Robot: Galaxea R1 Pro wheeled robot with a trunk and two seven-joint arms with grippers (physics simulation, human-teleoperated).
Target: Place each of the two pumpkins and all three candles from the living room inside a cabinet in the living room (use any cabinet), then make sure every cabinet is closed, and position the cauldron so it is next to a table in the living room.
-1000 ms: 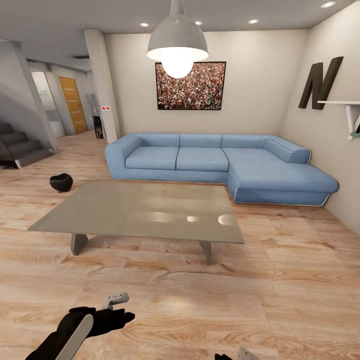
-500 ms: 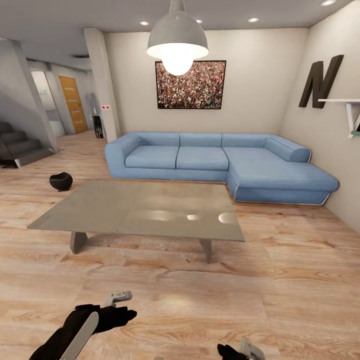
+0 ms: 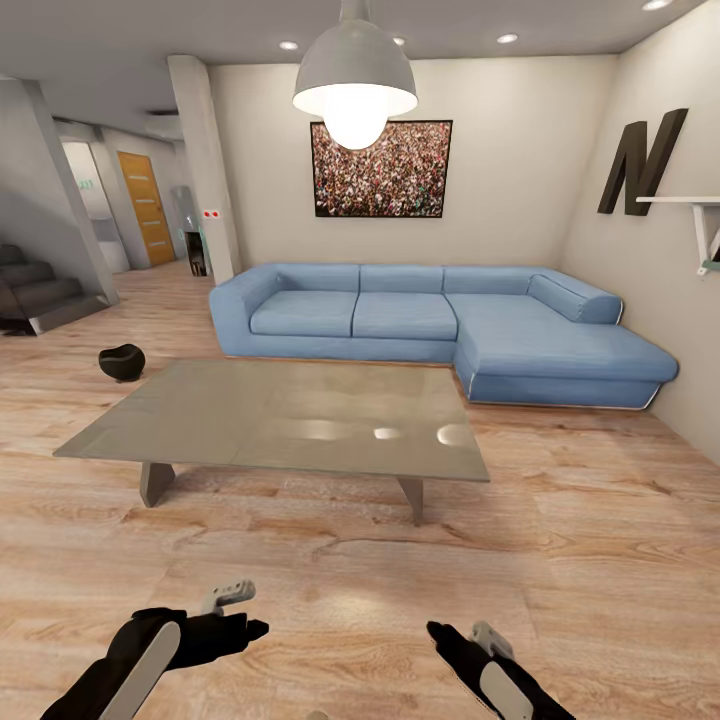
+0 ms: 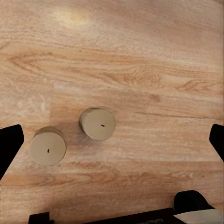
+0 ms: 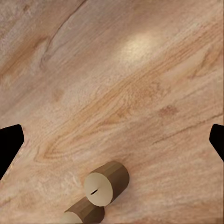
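The black cauldron (image 3: pixel 122 361) sits on the wood floor, apart from the far left corner of the grey coffee table (image 3: pixel 280 420). Two beige candles (image 4: pixel 97 123) (image 4: pixel 48 146) stand upright on the floor below my left gripper (image 4: pixel 112 142), which is open and well above them. In the right wrist view the same kind of candles (image 5: pixel 106 183) (image 5: pixel 84 214) appear near the frame edge, under my open right gripper (image 5: pixel 112 140). Both grippers (image 3: pixel 245 612) (image 3: pixel 465 640) hang low over the floor in front of the table. The pumpkins and the cabinet are out of view.
A blue corner sofa (image 3: pixel 440 325) stands behind the table against the back wall. A pendant lamp (image 3: pixel 355 85) hangs over the table. Stairs (image 3: pixel 35 295) and a hallway lie at the left. Open wood floor runs between me and the table.
My right arm has risen into the head view from the bottom edge. The left arm has shifted slightly left. Table and cauldron stay put.
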